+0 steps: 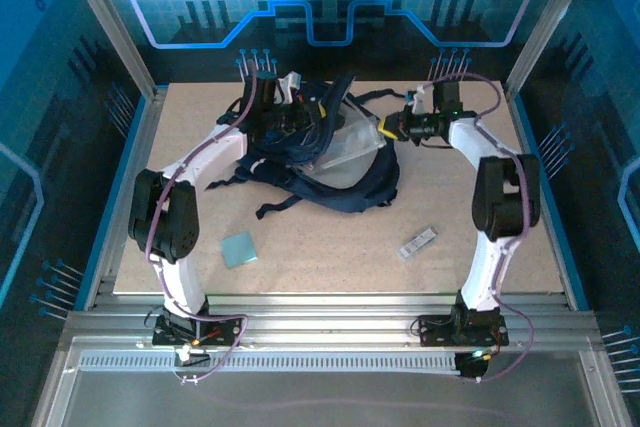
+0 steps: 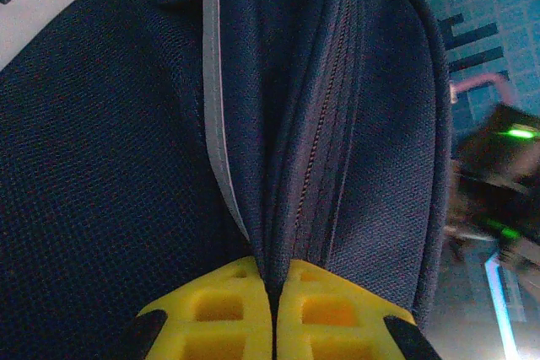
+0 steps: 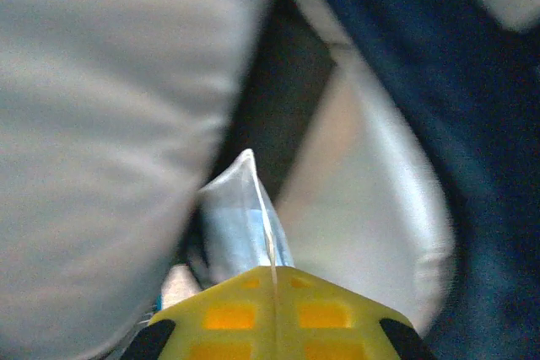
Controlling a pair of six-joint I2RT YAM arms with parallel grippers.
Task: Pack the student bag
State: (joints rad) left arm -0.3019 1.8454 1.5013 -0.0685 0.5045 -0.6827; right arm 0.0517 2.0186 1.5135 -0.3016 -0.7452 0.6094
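My left jaws pinching a bag [image 2: 110,174] fold by its zipper [image 2: 325,132], my right jaws clamped on a clear pouch [image 3: 240,212] corner

The student bag [image 1: 350,192] is seen crumpled far back on the table [image 1: 330,272], the left claw [image 1: 290,129] on its left part, the right claw [image 1: 384,128] at the edge of a clear plastic sleeve [image 1: 350,145] upon it. A teal square [image 1: 239,248] and a grey bar [image 1: 419,244] are laid nearer.
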